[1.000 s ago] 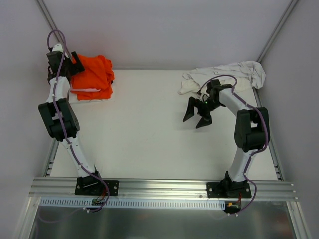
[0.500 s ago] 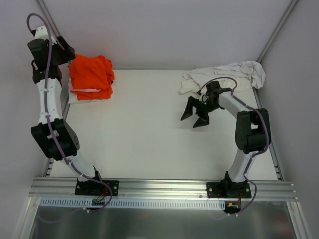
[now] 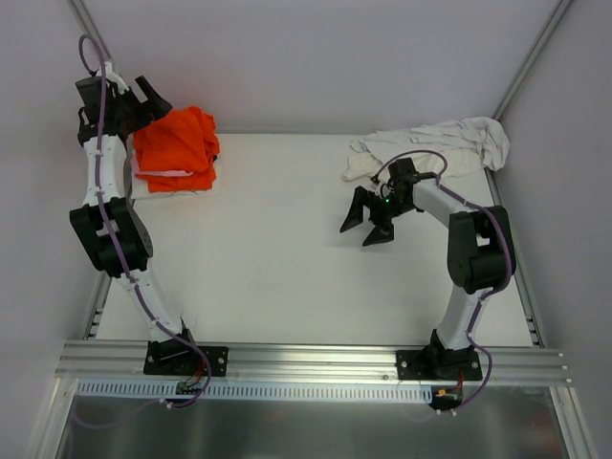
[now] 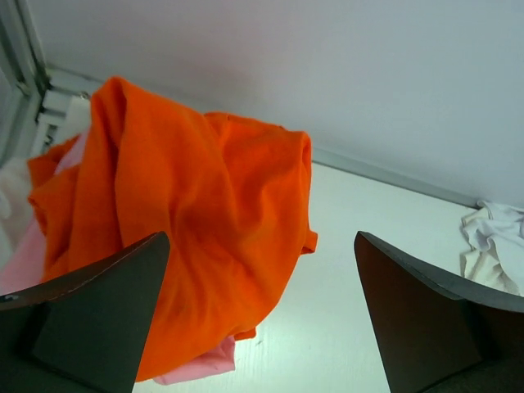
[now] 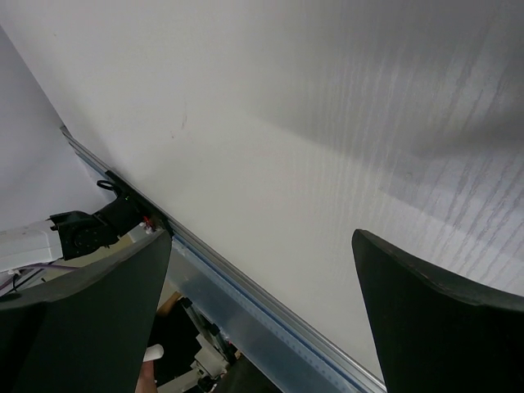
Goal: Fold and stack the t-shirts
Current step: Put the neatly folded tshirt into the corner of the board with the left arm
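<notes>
the left gripper (image 3: 153, 98), jaws spread wide, hangs at the far left corner. the orange t-shirt (image 3: 180, 143) tops a folded stack just to its right. the right gripper (image 3: 362, 229), jaws also spread, hovers over the table (image 3: 268, 258). the crumpled white t-shirt (image 3: 435, 145) lies just behind it, not touching.

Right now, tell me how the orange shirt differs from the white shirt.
The orange shirt is bright, the white shirt pale. The orange shirt sits bunched in a compact heap in the far left corner; the white shirt sprawls wide and crumpled at the far right. Both lie at the table's far edge.
</notes>
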Robot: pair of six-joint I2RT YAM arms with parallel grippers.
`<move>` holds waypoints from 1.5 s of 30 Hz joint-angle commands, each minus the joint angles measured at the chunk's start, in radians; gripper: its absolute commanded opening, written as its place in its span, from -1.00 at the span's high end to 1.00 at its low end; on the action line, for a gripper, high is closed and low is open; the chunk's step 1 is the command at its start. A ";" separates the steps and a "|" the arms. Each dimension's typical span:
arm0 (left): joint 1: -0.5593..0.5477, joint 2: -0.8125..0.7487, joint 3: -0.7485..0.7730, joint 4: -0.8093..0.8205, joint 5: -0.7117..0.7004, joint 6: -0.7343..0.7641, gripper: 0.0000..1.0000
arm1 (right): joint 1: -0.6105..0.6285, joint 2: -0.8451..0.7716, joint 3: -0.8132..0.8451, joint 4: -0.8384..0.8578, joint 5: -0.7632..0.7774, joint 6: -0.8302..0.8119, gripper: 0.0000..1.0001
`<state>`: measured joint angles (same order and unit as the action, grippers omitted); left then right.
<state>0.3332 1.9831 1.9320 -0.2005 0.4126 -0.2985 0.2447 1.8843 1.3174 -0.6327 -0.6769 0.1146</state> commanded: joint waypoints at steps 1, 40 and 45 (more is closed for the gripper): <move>-0.023 0.038 0.077 -0.028 0.060 -0.040 -0.97 | 0.004 -0.073 -0.036 0.019 -0.003 0.013 -0.99; -0.025 0.405 0.323 -0.227 -0.224 -0.004 -0.97 | -0.002 -0.162 0.017 -0.188 0.088 -0.033 -0.99; -0.020 0.436 0.321 -0.237 -0.195 -0.017 -0.97 | 0.001 -0.171 0.019 -0.197 0.091 -0.033 -0.99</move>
<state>0.3027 2.3840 2.2322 -0.3595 0.2054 -0.2932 0.2447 1.7657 1.3022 -0.7921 -0.5957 0.0921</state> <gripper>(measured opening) 0.986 0.993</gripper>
